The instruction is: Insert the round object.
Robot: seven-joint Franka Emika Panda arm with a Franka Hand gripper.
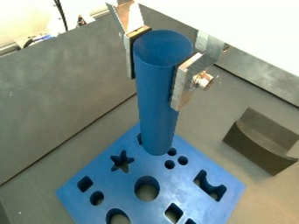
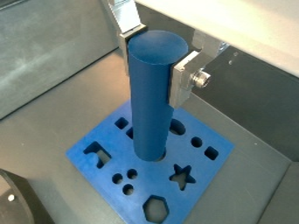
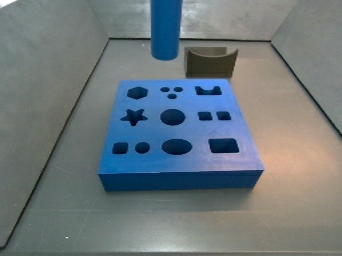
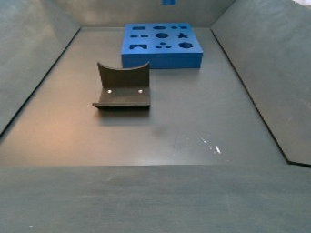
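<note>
My gripper [image 1: 159, 61] is shut on the top end of the round object [image 1: 156, 87], a long bright blue peg that hangs upright from the fingers. Both wrist views show it [image 2: 156, 96]. In a side view the peg [image 3: 163, 28] hangs in the air, its lower end above the far side of the flat blue block [image 3: 181, 135]; the gripper is out of that view. The block's large round hole [image 3: 173, 117] sits in the middle of its top face and also shows in a wrist view [image 1: 146, 187]. The block shows in the other views too [image 2: 163, 175] [image 4: 162, 45].
A dark olive-brown block with a curved notch [image 3: 211, 62] stands on the floor behind the blue block, also visible in other views [image 4: 123, 86] [image 1: 263, 140]. Grey walls [image 3: 80, 60] enclose the floor on all sides.
</note>
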